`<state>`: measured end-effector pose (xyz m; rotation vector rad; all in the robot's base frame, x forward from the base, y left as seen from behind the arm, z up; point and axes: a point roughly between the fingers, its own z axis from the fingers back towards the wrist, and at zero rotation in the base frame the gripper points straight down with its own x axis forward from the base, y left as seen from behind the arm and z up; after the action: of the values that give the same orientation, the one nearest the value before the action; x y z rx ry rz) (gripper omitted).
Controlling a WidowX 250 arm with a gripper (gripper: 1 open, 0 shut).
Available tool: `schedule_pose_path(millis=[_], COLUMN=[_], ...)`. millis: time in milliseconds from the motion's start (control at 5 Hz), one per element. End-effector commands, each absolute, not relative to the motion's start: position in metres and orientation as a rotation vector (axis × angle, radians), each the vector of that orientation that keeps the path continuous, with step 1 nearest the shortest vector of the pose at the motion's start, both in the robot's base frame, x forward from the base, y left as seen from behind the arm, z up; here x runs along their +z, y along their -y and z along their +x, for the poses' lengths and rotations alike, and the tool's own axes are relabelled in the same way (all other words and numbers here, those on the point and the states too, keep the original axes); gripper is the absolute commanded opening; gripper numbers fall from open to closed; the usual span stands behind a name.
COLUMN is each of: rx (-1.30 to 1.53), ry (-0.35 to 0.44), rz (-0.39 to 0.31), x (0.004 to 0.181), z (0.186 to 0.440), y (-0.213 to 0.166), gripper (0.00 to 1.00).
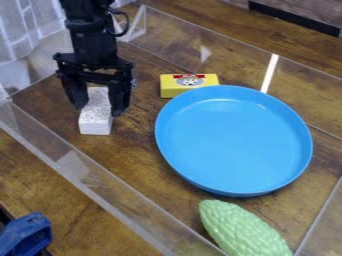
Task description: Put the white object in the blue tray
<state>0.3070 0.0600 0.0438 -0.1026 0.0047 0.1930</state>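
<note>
The white object point(95, 112), a small speckled block, lies on the wooden table at the left. My black gripper point(96, 100) points straight down right over it, open, with one finger on each side of the block's upper end. I cannot tell whether the fingers touch it. The blue tray point(234, 138), a large round plate with a raised rim, sits to the right of the block and holds nothing.
A yellow packet point(189, 84) lies just behind the tray's far left rim. A bumpy green object point(243, 229) rests at the front right. Clear plastic walls point(80, 165) enclose the table area, and a blue thing point(23, 236) sits outside at the front left.
</note>
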Motion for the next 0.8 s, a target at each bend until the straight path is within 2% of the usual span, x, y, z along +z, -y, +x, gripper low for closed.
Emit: schedule_pose_path(millis=[0, 600], rx=[0.226, 0.249], ry=[0.059, 0.047], rz=[-0.086, -0.068], x=[0.054, 0.037], z=[0.321, 0.323], y=[-0.074, -0.081], gripper=[1.00, 1.00])
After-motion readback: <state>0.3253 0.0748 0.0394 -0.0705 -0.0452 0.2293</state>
